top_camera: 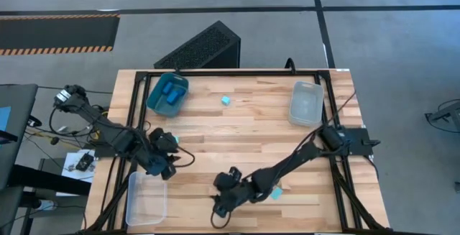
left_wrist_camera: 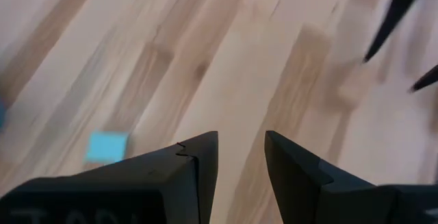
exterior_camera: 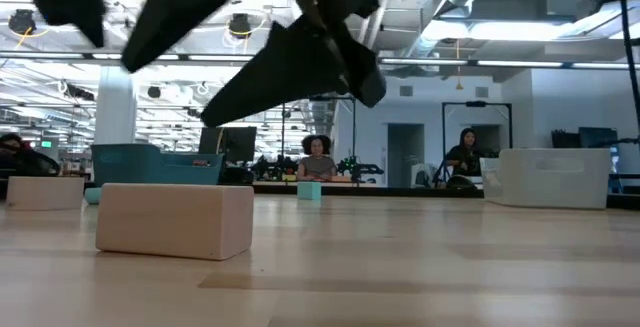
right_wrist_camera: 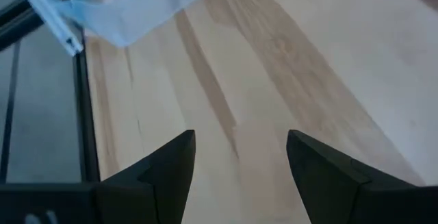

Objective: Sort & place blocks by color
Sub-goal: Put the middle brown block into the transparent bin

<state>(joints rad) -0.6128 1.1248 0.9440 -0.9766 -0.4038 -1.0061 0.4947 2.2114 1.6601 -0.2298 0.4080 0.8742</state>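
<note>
No brand, label or legible writing shows on anything here. The table is pale butcher-block wood, its planks streaked with darker grain, set in a black metal frame. A teal plastic bin near the far left corner holds dark blue blocks. A clear, rounded plastic bin sits toward the far right, and another clear bin lies at the near left edge. A small light cyan cube rests alone on the table between the two far bins. A second cyan block lies just beside the right arm's forearm. In the low view a plain tan wooden bar with matte, square-cut faces lies flat in the foreground.

The left tool hovers over bare planks, fingers slightly parted and empty. The right tool hangs near the table's near edge, fingers spread wide, holding nothing.
</note>
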